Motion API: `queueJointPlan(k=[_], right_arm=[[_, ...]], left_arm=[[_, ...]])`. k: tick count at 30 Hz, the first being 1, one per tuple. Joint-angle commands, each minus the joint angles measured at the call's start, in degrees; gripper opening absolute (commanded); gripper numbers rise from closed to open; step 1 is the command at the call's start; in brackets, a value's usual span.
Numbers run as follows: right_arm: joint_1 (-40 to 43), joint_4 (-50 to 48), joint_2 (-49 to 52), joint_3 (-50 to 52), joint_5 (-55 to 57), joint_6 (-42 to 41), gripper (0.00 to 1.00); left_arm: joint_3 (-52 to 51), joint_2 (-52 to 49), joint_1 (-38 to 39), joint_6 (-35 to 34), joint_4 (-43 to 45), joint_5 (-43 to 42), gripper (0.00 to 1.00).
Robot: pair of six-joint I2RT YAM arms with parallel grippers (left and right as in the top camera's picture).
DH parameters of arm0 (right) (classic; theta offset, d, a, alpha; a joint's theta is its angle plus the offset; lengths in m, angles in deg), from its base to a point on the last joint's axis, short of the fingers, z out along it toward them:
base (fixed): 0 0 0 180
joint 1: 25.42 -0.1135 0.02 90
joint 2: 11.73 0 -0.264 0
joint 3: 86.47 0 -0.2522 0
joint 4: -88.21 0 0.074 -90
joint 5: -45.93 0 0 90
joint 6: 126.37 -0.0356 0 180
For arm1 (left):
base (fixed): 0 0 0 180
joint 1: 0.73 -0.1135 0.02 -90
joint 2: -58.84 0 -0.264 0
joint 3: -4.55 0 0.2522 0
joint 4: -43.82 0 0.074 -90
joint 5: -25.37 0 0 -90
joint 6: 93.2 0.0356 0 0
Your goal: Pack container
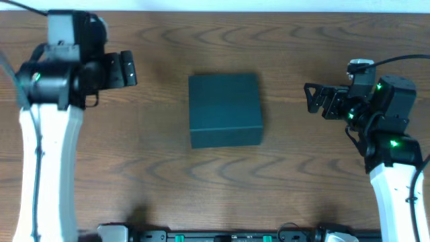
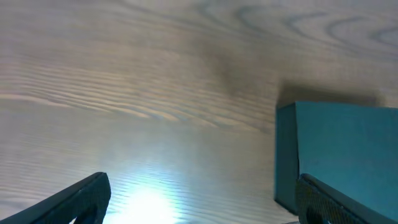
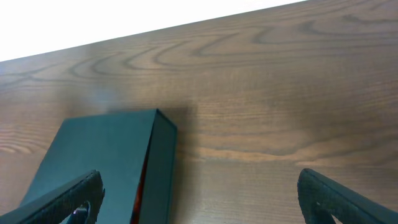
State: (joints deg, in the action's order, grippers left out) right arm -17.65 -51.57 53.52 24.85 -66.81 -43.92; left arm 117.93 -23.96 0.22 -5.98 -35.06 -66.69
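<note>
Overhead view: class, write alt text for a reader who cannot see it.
A dark teal, matte square cardboard box sits closed at the middle of a brown wood-grain table. The black left gripper and right gripper flank it, pointing inward, neither touching it.

Closed dark teal container (image 1: 224,109), mid-table
</note>
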Motion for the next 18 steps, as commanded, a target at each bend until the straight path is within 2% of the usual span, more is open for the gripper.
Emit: queueJointPlan(k=[1, 7, 15, 18], right_arm=[[0.42, 0.2, 0.04, -0.46, -0.63, 0.79, 0.99], [0.42, 0.2, 0.04, -0.46, -0.63, 0.79, 0.99], [0.42, 0.2, 0.04, -0.46, -0.63, 0.79, 0.99], [0.42, 0.2, 0.04, -0.46, -0.63, 0.79, 0.99]], left_arm=[[-1.27, 7.21, -0.24, 5.6, -1.09, 2.75, 0.95], [-11.58, 20.04, -0.26, 6.43, 1.03, 5.09, 0.95], [-36.5, 41.13, -0.31, 6.21, 12.04, 5.22, 0.95], [-45.75, 48.54, -0.31, 4.09, 15.69, 5.25, 0.95]])
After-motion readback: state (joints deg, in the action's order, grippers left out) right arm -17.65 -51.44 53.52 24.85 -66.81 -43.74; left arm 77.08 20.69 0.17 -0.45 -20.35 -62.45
